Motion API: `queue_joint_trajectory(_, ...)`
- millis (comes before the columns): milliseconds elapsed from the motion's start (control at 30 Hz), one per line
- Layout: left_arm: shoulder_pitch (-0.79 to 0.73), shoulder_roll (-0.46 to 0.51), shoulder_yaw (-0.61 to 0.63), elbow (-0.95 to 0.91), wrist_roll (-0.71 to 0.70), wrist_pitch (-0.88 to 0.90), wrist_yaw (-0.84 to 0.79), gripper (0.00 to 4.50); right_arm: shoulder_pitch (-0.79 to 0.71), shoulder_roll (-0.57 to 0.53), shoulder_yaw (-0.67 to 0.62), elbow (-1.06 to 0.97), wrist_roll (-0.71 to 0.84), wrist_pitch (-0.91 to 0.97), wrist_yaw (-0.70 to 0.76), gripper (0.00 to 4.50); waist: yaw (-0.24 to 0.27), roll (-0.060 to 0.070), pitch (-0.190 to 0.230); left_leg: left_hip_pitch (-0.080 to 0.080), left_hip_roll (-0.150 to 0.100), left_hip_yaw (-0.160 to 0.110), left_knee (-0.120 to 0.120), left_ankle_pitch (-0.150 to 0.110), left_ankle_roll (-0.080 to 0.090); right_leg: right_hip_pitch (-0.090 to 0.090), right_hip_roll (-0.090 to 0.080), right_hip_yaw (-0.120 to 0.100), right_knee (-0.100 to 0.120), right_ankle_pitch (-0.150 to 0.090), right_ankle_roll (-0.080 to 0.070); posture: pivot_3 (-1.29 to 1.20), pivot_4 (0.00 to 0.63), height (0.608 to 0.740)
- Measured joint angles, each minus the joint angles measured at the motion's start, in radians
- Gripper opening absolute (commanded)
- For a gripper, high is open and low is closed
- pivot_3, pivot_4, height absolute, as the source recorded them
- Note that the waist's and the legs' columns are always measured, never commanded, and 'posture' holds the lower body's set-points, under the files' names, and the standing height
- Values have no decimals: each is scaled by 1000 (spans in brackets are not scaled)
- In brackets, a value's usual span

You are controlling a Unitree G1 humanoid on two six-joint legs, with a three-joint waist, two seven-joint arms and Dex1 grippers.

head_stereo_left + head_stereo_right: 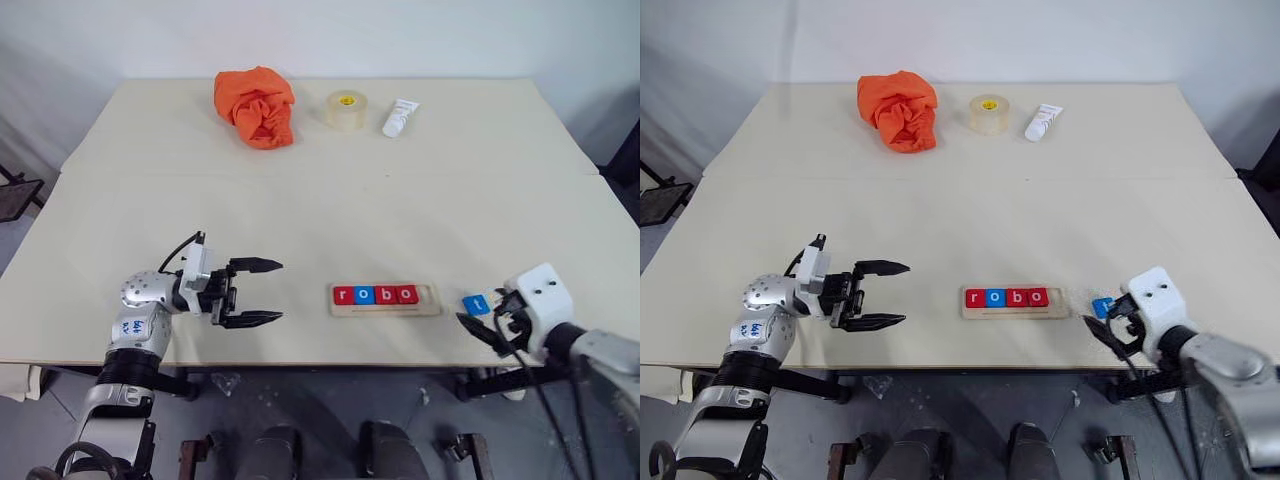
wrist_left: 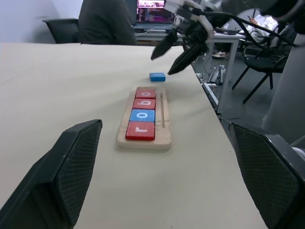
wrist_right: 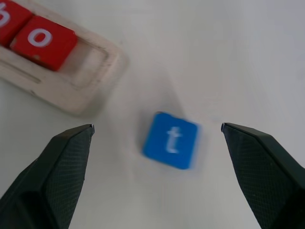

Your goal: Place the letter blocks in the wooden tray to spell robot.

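Loosely, the blue t block (image 3: 170,140) lies on the table between the right tool's (image 3: 157,131) spread fingers.

The wooden tray (image 2: 143,141) is pale, smooth, matt wood, the letter blocks (image 1: 375,294) look painted and slightly glossy, the table (image 1: 330,200) is matt cream, and the orange cloth (image 1: 256,106) is crumpled fabric.

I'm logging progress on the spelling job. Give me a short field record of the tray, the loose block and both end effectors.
tray: holds r, o, b, o; last slot empty
loose block: blue t, on table right of tray
right end effector: open, around t block, not gripping
left end effector: open, left of tray, empty
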Motion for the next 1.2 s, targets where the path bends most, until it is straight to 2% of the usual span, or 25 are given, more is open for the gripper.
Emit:
queue_joint_trajectory(133,16,-10,-4,-13,0,0,0,4500,-112,-171,69,216,-25,-174,216,4484,-5,0,0,0,1,2,0,0,0,0,0,0,0,0,0,0,150,740)
queue_joint_trajectory(267,42,-14,-5,-33,0,-2,0,4500,-230,-216,175,415,-52,-334,393,4484,-3,-1,0,0,1,1,0,0,0,0,-1,-1,-1,0,0,0,150,740)
queue_joint_trajectory(433,78,-10,3,-66,-1,-4,1,4500,-404,-213,332,691,-144,-615,604,4484,-4,-1,1,-1,0,2,3,0,0,0,-2,-1,-2,1,1,0,150,740)
queue_joint_trajectory(533,93,-8,10,-93,-1,-5,2,4500,-498,-198,397,818,-205,-747,674,4484,-3,-1,1,0,0,1,4,0,0,0,-2,-2,-2,1,1,0,150,740)
queue_joint_trajectory(833,134,-7,21,-151,-2,-3,4,4500,-628,-118,487,1003,-295,-897,754,4484,-2,-1,1,-1,0,1,4,0,-1,0,-2,-2,-2,1,1,0,150,740)
queue_joint_trajectory(933,140,-7,32,-158,-2,-3,7,4500,-654,-116,508,1032,-311,-907,775,3936,-2,0,1,-1,1,0,5,0,-1,0,-2,-2,-2,1,1,0,150,740)
queue_joint_trajectory(1200,147,-6,34,-160,-1,-2,15,4500,-691,-111,519,1087,-337,-938,796,1458,-3,-1,1,0,0,1,7,0,-1,1,-2,-2,-2,1,1,0,150,740)
